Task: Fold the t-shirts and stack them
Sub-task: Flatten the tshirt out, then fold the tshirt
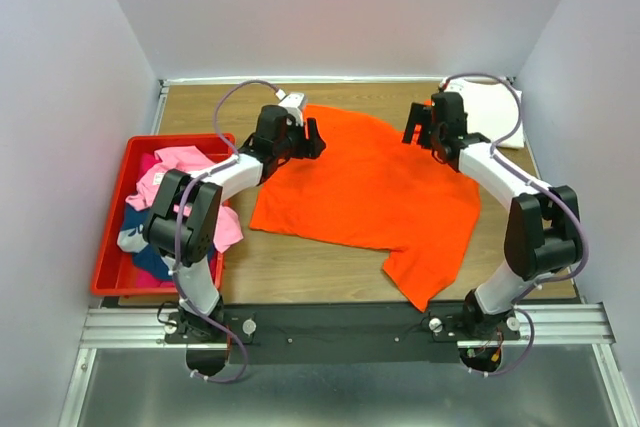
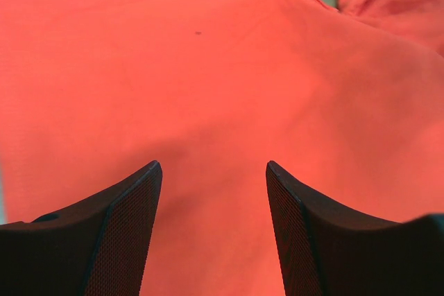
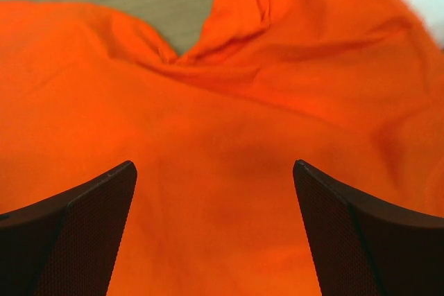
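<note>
Item 1, nearest me: wooden table (image 1: 300,272), a brown board showing between the arm bases and the cloth.

Item 2: orange t-shirt (image 1: 370,192), bright and plain, spread across the middle of the table. One sleeve points toward the near edge, right of centre. The body runs up and left to the far side. It lies mostly flat. My right wrist view shows soft creases and a notch of bare wood at its far part.

Item 3, left side: red bin (image 1: 108,247) holding a heap. A pink t-shirt (image 1: 185,162) lies on top and a dark blue t-shirt (image 1: 150,259) sits toward the near end.

Item 4: left gripper (image 2: 211,168), over the far left part of the orange t-shirt. Its fingers are apart with nothing between them. They do not touch the cloth.

Item 5: right gripper (image 3: 215,164), over the far right part of the same shirt. Its fingers are spread wide and hold nothing.

Item 6, farthest: cream-white t-shirt (image 1: 492,107), lying flat in the far right corner, partly behind the right arm.
</note>
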Available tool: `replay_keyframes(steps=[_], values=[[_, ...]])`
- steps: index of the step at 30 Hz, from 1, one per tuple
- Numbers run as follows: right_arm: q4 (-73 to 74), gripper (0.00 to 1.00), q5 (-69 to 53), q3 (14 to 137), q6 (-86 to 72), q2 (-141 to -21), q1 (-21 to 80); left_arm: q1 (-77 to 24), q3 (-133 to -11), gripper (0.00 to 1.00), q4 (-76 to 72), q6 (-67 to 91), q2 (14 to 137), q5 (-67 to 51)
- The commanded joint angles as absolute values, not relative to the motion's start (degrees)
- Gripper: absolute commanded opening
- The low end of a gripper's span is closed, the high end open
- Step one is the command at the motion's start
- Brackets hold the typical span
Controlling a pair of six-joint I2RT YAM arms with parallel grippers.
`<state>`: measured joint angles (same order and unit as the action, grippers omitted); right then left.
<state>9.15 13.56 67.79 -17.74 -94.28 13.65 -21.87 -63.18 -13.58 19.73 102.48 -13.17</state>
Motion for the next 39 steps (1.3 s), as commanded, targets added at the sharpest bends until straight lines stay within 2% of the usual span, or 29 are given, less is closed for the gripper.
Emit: replay_keyframes(steps=[1, 18, 39], values=[[9.58, 1.0, 8.71, 64.08, -23.98, -93.34, 13.62, -22.85, -62.58, 0.69, -15.55, 19.07, 105.29, -19.14], [9.58, 1.0, 8.61, 59.76, -28.39, -101.85, 13.62, -22.15, -60.91, 0.68, -15.65, 20.04, 115.22, -20.3], [10.2, 1.0, 0.97, 72.95, -26.9, -116.19, 8.79, -17.58, -72.77, 0.67, -11.61, 21.1, 122.6, -24.0]])
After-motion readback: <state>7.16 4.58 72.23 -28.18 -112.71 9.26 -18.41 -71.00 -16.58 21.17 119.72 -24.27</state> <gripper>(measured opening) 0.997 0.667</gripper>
